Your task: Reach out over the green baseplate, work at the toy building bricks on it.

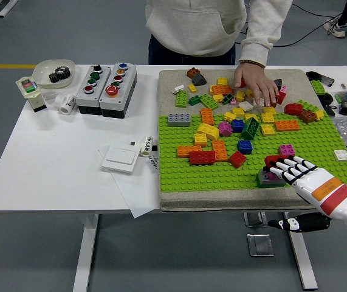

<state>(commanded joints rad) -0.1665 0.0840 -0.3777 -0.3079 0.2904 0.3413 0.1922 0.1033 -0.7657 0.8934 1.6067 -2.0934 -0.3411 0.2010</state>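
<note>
White tabletop point(58, 158) fills most of the frame over a grey floor. Right of centre, a green baseplate point(222, 179) lies on a beige mat point(173, 82), with toy building bricks point(231, 125) scattered over its upper half and onto the mat above. At the lower right, the robot's right hand point(292, 169) reaches in, its white and black fingers point(282, 163) open and stretched out at a grey brick point(264, 178) with a red brick point(273, 160) just above it. At the top, a person in a light hoodie rests one hand point(256, 83) on the loose bricks. At the upper left, a white bowl point(45, 70) holds a dark gear point(59, 75); beside it sit two grey button boxes point(106, 88).
</note>
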